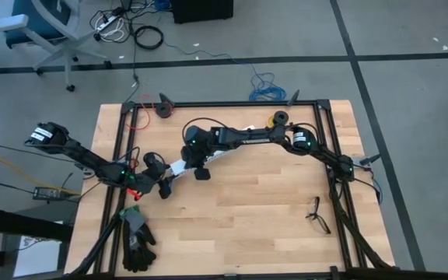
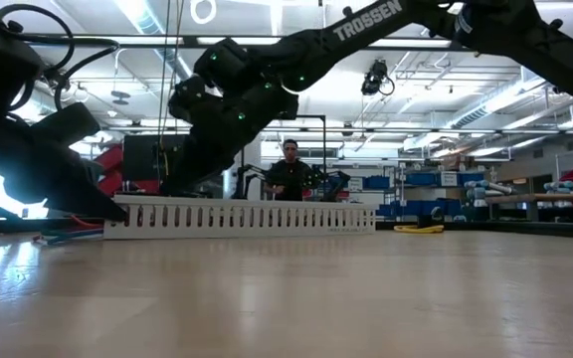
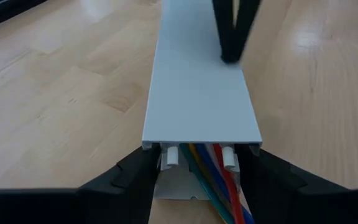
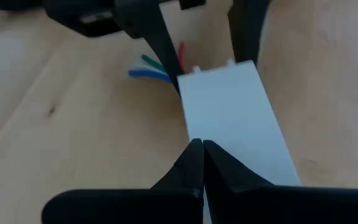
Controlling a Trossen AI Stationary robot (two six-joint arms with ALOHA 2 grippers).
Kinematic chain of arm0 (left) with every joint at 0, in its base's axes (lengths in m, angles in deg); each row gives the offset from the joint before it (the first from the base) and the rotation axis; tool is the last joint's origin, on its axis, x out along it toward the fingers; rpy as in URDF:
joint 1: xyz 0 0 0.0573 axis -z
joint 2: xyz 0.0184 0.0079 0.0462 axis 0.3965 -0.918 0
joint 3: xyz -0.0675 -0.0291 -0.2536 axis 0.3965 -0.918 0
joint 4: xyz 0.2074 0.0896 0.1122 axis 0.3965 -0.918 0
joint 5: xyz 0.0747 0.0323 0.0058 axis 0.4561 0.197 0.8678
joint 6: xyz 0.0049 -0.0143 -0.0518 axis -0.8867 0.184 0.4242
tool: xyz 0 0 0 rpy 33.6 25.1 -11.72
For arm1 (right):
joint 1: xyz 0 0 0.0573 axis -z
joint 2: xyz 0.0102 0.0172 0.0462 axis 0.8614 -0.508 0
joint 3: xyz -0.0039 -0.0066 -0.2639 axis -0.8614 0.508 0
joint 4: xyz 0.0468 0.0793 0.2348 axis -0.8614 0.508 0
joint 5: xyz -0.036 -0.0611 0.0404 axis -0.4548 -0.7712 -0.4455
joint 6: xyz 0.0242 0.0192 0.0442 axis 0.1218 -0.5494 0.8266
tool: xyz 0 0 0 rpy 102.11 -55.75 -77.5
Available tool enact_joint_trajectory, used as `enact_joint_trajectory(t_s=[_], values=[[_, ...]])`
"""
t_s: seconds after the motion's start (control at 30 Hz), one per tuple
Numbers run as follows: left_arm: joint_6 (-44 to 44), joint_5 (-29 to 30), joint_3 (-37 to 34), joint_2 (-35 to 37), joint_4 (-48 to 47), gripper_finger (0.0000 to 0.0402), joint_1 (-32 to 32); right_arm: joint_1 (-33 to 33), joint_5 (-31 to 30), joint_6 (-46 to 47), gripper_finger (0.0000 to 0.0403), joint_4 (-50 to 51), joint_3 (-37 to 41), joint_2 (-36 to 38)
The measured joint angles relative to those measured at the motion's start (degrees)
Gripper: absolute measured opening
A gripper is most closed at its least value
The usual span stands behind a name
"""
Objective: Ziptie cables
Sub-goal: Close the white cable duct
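The white channel [image 3: 201, 93] is clamped at one end by the left gripper [image 3: 201, 180], with the cables [image 3: 219, 186] lying inside it, toward nine o'clock of table centre. The right gripper [image 4: 202, 163], fingers pressed together, rests on the cover; it could slip off or pinch the cables, and no ziptie is seen.

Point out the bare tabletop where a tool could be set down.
Free: the light wooden tabletop between the white slotted plastic channel and the black-framed glasses. Crowded: the left side, around the left gripper, black gloves and the coloured wires.

The cables [image 3: 213, 180] were red, blue, green and yellow; the channel [image 3: 201, 93] white; the table [image 3: 61, 93] pale wood.
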Motion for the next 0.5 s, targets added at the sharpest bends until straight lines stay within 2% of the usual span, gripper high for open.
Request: enact_joint_trajectory(t_s=[0.2, 0.33, 0.5], values=[[-0.1, 1.6, 0.0, 0.1, 1.0, 0.0209, -0.1, 0.1, -2.1, 0.3, 0.0, -1.4, 0.2, 1.4], [4.8, 1.5, 0.0, 0.1, 0.6, 0.0209, -0.1, 0.1, -2.3, 0.1, 0.0, -1.8, 0.2, 3.2], [5.8, 1.2, 0.0, 0.1, -1.9, 0.0214, -0.1, 0.2, -1.9, 0.1, 0.0, -0.8, 0.1, 3.4]])
